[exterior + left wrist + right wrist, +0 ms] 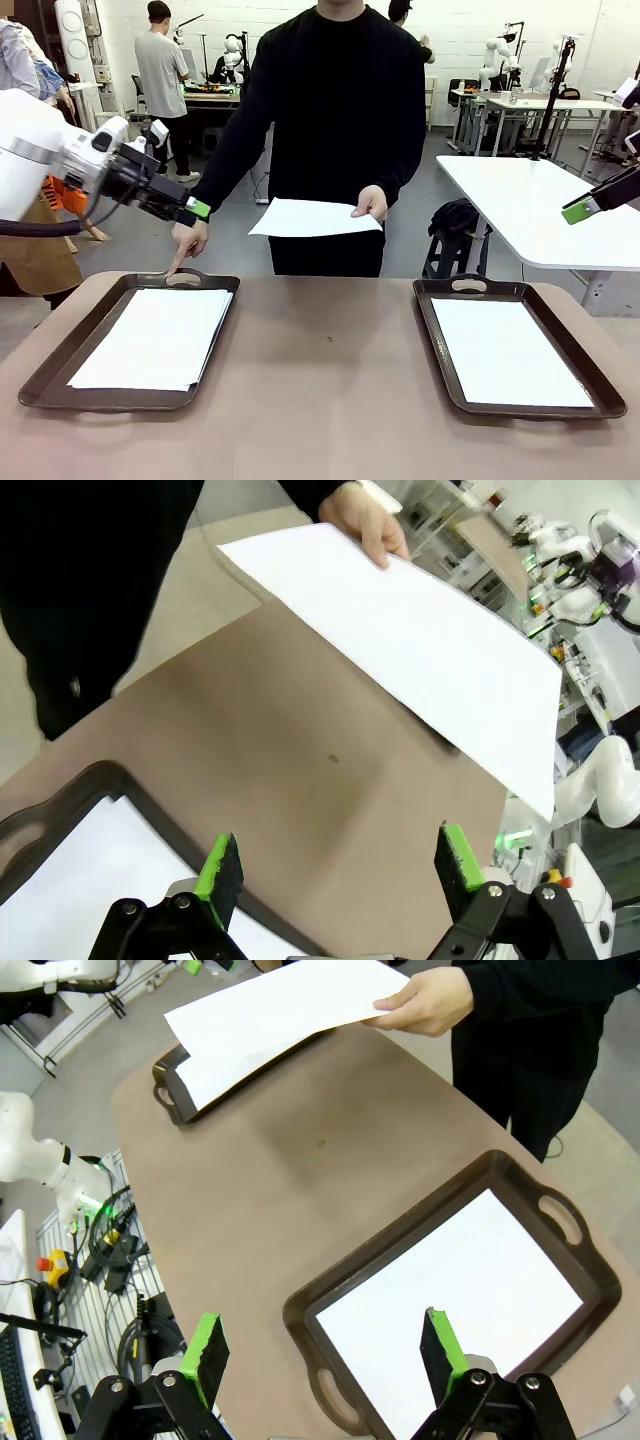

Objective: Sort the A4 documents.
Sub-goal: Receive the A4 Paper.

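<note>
Workshop floor behind, white benches and other people far off, and up front the brown desk runs out of frame at both sides and the near edge. Person in black stands at the far side, head cut off by the top of the picture. Two dark trays sit well apart on the desk: left tray holds a stack of white sheets, how many I can't tell; right tray holds a sheet too, one or several, hard to say. Between the trays, up in the air, one more sheet is pinched at its edge by the person's hand; the blank face gives nothing to read. The other hand points a finger down at the left tray's far handle. Left end effector hangs above that hand, seen side-on in the front view; its wrist view shows the green pads spread wide, nothing between them. Right end effector pokes in from the picture's edge, arm mostly cut off; its own camera shows the pads wide apart and empty over the right tray.
</note>
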Available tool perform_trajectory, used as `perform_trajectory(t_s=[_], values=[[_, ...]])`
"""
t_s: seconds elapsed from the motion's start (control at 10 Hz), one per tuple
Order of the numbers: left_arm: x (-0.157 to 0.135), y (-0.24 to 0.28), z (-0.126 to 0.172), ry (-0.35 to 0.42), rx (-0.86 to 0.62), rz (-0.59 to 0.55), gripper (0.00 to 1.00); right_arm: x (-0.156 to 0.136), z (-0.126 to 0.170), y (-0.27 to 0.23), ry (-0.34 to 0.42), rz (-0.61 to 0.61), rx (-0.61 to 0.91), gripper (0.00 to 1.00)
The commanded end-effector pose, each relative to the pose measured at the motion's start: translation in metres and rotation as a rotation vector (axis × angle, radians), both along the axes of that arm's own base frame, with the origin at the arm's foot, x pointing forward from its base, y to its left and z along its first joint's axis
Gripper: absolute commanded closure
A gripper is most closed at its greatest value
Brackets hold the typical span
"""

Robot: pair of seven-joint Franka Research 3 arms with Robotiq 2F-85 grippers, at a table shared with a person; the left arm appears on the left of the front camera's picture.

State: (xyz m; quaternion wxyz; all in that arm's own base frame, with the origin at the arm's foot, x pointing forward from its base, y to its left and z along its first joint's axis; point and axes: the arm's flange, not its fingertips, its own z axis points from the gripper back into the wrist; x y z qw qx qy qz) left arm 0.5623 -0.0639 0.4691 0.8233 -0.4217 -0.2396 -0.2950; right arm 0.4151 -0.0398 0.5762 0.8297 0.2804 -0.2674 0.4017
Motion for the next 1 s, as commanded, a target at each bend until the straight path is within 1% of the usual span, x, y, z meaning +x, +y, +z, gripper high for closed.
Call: perform_trajectory(t_s=[0.0, 0.2, 0.4, 0.5, 0.7, 0.9], values=[[0.028, -0.014, -0.002, 0.071, -0.075, 0.020, 0.00, 0.000, -0.001, 0.001, -0.001, 0.005, 0.005, 0.00], [0.043, -0.028, -0.014, 0.147, -0.176, 0.081, 0.00, 0.000, -0.001, 0.001, -0.001, 0.005, 0.005, 0.00], [0.058, -0.043, -0.026, 0.217, -0.188, 0.106, 0.00, 0.000, -0.001, 0.001, -0.001, 0.005, 0.005, 0.00], [0.064, -0.052, -0.031, 0.242, -0.218, 0.108, 0.00, 0.000, -0.001, 0.001, -0.001, 0.005, 0.005, 0.00], [0.073, -0.066, -0.035, 0.281, -0.281, 0.109, 0.00, 0.000, -0.001, 0.001, -0.001, 0.005, 0.005, 0.00], [0.082, -0.078, -0.037, 0.296, -0.325, 0.115, 0.00, 0.000, -0.001, 0.001, -0.001, 0.005, 0.005, 0.00]])
